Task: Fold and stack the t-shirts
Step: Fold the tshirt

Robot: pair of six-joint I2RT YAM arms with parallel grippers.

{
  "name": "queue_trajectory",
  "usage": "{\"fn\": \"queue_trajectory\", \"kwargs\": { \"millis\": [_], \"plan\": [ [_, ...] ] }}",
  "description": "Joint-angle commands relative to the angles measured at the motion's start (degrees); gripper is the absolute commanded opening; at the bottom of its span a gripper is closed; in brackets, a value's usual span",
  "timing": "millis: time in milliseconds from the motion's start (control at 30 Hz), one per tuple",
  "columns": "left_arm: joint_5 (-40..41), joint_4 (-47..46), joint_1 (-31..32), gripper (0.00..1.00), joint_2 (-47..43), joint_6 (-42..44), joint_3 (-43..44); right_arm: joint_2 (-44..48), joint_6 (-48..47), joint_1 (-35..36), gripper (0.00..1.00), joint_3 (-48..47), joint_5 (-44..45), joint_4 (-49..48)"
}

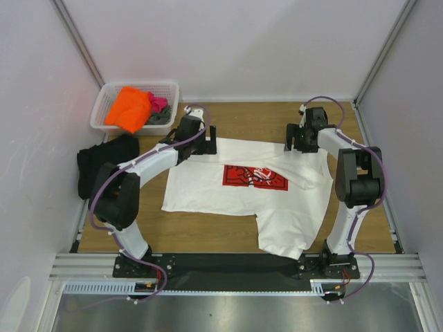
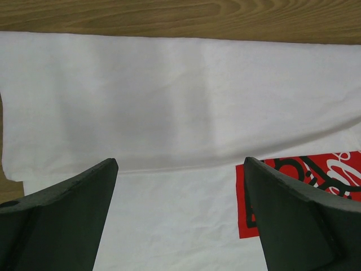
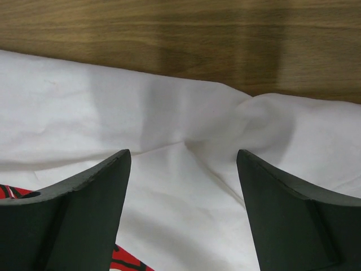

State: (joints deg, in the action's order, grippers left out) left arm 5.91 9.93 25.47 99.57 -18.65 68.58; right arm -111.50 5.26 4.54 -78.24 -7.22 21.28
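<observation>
One white t-shirt (image 1: 208,190), spread mid-frame on table (image 1: 242,117), long axis left to right, upper edge beneath both arms. Left hand (image 2: 180,166): at upper-left corner, fingers wide apart, nothing held. Right hand (image 3: 183,155): at upper-right corner, wide apart over a rumpled fold, nothing gripped.

We count five t-shirts: one white tee (image 1: 208,190), one black tee (image 1: 104,162), one orange tee (image 1: 128,107), one pink tee (image 1: 159,104), one grey tee (image 1: 160,118). One red graphic (image 1: 255,177). One basket (image 1: 171,87). One table (image 1: 242,119). Two arms: left arm (image 1: 149,166), right arm (image 1: 360,180). Two grippers: left gripper (image 2: 180,161), right gripper (image 3: 183,151); we see two fingers (image 2: 56,214) on each.
</observation>
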Motion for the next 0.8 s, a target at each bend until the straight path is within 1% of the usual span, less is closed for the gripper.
{"fn": "queue_trajectory", "kwargs": {
  "millis": [0, 133, 233, 400, 500, 533, 600, 633, 767],
  "plan": [
    [1.4, -0.2, -0.2, 1.00, -3.2, -1.1, -0.2, 0.4, -1.7, 0.7, 0.81, -1.3, -1.4, 0.3],
    [1.5, -0.2, -0.2, 1.00, -2.9, -1.1, -0.2, 0.3, -1.8, 0.9, 0.76, -0.6, -1.5, -0.5],
    [1.6, 0.1, -0.2, 1.00, -2.8, -1.1, 0.0, -1.0, -1.9, 1.1, 0.68, -1.4, -1.8, 0.3],
    [2.6, 0.6, -0.2, 1.00, -3.2, -0.8, 0.0, -2.1, -2.3, 1.4, 0.66, -1.7, -0.5, 0.9],
    [2.9, 0.8, -0.2, 1.00, -3.2, -0.5, 0.0, -2.1, -2.2, 1.5, 0.55, -2.0, 0.1, 1.4],
    [2.9, 0.8, -0.2, 1.00, -3.3, -0.3, 0.1, -2.1, -2.1, 1.6, 0.43, -1.9, 0.3, 1.4],
    [3.0, 0.7, -0.2, 1.00, -3.2, -0.4, 0.2, -1.4, -2.0, 1.8, 0.31, -2.0, 0.7, 1.8],
    [3.0, 0.8, -0.2, 1.00, -3.2, -0.4, 0.3, -0.6, -1.7, 1.9, 0.19, -2.1, 1.1, 2.0],
    [3.0, 0.6, -0.2, 1.00, -3.1, -0.5, 0.3, 1.9, -1.3, 2.6, 0.06, -2.0, 1.7, 3.8]
  ]
}}
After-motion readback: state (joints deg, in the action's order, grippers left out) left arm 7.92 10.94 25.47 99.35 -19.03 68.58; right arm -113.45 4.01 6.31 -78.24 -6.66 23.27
